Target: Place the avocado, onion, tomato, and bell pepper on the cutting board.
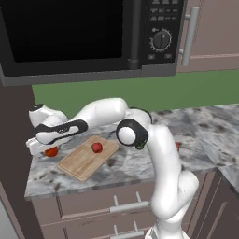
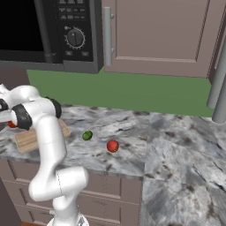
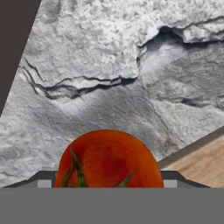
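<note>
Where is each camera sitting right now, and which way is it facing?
Left base view: behind-left of the arm, facing the cutting board under the microwave.
Right base view: behind-right, facing the avocado on the counter; arm at left.
Hand view: on the hand, looking down at the tomato in the gripper.
Base views share arm and cutting board.

Cutting board (image 1: 87,158): lower left of the left base view, on the counter (image 1: 205,135) under the microwave (image 1: 88,35). One vegetable (image 1: 97,148) lies on the board. Tomato (image 1: 51,151): on the counter just left of the board. Avocado (image 2: 87,135): centre-left of the right base view, another vegetable (image 2: 112,146) just right of it.
</note>
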You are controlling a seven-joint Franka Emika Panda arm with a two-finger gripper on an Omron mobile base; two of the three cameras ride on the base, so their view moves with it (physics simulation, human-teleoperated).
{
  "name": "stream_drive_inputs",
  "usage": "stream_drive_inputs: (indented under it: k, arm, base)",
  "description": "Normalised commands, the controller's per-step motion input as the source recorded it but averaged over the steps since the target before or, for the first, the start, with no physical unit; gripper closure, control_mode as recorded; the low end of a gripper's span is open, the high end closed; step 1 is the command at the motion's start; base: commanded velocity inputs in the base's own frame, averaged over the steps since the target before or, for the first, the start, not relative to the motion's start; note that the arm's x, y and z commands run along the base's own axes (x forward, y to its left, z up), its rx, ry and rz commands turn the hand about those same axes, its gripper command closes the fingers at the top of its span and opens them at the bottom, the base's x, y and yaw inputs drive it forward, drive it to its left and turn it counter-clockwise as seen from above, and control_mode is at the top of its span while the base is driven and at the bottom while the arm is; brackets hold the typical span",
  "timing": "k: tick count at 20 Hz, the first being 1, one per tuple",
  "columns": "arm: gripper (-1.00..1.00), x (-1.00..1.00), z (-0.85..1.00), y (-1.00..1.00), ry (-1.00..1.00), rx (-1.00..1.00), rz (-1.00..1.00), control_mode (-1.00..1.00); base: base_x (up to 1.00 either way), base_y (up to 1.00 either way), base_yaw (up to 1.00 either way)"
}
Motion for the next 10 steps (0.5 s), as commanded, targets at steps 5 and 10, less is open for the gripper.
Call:
stream_drive_inputs:
  k: [5, 10]
  arm:
    - [1.0, -0.84, 0.44, -0.59, -0.09, 0.0, -0.03, -1.0]
    - [1.0, -0.81, 0.35, -0.7, -0.1, 0.0, -0.01, -1.0]
  base:
    - [0.0, 0.0, 0.0]
    - [0.0, 0.0, 0.0]
